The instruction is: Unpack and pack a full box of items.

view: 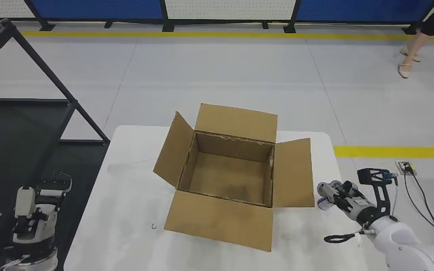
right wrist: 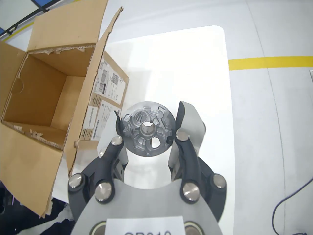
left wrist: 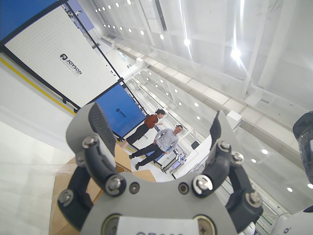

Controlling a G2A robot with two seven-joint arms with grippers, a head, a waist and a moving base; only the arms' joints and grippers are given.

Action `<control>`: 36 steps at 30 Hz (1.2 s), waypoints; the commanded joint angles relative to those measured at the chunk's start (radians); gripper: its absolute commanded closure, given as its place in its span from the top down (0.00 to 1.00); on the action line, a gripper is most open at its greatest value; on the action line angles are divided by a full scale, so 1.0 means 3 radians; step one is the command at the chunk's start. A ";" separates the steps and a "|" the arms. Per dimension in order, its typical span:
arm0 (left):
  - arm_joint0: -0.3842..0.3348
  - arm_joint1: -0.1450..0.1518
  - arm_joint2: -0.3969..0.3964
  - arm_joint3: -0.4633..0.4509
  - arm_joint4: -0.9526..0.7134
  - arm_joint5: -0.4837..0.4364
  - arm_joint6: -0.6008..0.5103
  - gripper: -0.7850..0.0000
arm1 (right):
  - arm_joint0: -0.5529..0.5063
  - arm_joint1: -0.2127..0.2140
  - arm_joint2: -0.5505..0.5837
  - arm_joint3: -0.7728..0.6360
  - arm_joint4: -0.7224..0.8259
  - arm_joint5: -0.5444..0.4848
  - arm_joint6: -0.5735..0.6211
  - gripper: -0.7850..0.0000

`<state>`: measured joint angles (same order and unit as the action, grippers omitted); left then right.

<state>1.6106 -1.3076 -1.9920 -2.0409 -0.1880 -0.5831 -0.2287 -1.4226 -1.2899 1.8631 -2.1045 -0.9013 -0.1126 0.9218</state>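
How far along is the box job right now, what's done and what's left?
Done: the cardboard box stands open on the table, flaps spread, nothing visible inside. In hand: the right gripper is shut on a round metal part beside the box's flap; the left gripper is open and holds nothing. Left: that part probably gets set down or goes into the box; which phase this is cannot be told.

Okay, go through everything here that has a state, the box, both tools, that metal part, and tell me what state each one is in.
cardboard box: open, upright on the table, four flaps folded outward, bare cardboard inside.
right tool: shut on the metal disc.
metal disc: clamped at its rim, beside the box's flap.
left tool: open, holding nothing.
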 commanded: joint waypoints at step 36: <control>0.0000 0.0000 0.0000 0.0000 0.0000 0.0000 0.0000 1.00 | 0.0277 0.0137 -0.0729 0.0964 -0.0675 -0.0007 0.0141 0.00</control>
<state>1.6106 -1.3076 -1.9920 -2.0409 -0.1880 -0.5831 -0.2287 -1.3422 -1.2496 1.6471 -1.8170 -1.1023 -0.1173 0.9613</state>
